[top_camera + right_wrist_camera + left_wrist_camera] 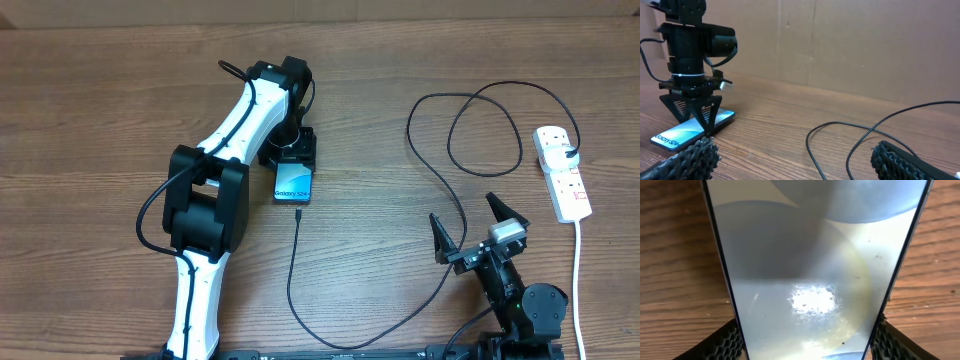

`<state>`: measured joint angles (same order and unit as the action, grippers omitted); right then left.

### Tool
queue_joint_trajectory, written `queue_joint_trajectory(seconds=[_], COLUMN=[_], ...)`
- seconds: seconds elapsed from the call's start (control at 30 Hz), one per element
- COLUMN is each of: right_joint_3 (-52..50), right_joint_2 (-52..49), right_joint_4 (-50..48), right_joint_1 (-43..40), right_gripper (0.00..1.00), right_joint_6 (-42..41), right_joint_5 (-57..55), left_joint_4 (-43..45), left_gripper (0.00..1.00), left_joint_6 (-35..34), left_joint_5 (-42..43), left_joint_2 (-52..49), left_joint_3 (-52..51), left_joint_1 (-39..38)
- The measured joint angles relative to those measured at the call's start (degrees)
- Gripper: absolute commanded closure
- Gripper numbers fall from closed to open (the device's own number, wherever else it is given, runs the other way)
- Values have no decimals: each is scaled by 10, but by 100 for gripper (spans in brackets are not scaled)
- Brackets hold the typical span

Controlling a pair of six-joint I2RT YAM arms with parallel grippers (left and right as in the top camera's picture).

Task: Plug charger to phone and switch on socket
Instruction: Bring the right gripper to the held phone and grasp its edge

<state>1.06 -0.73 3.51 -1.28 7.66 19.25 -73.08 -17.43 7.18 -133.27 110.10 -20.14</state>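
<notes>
The phone (293, 185) lies flat on the wooden table with its blue-teal screen up. My left gripper (290, 150) points down over its far end. In the left wrist view the phone (805, 280) fills the gap and both black pads (727, 342) touch its long edges. The charger cable (292, 270) runs from the phone's near short edge in a wide loop to its white plug (572, 153) in the socket (562, 172). Whether the connector tip (298, 211) sits in the phone I cannot tell. My right gripper (462, 208) stands open near the front right, holding nothing.
The socket's thick white cord (578, 280) runs down to the front edge at the right. Loops of the black cable (840, 126) lie on the table beyond my right fingers (695, 155). A brown cardboard wall (850, 45) stands behind the table.
</notes>
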Motion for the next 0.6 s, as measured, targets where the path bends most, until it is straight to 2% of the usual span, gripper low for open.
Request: queue_joint_trajectory(seconds=[0.37, 0.6], right_joint_3=[0, 0], right_joint_2=[0, 0], right_joint_4=[0, -47], right_joint_1=[0, 0], right_gripper=[0, 0], right_joint_6=[0, -2], right_joint_5=[0, 18], left_joint_4=[4, 4], left_gripper=[53, 53], left_joint_6=[0, 12], left_joint_5=[12, 21], left_joint_2=[0, 0], left_joint_3=[0, 0], left_joint_1=[0, 0])
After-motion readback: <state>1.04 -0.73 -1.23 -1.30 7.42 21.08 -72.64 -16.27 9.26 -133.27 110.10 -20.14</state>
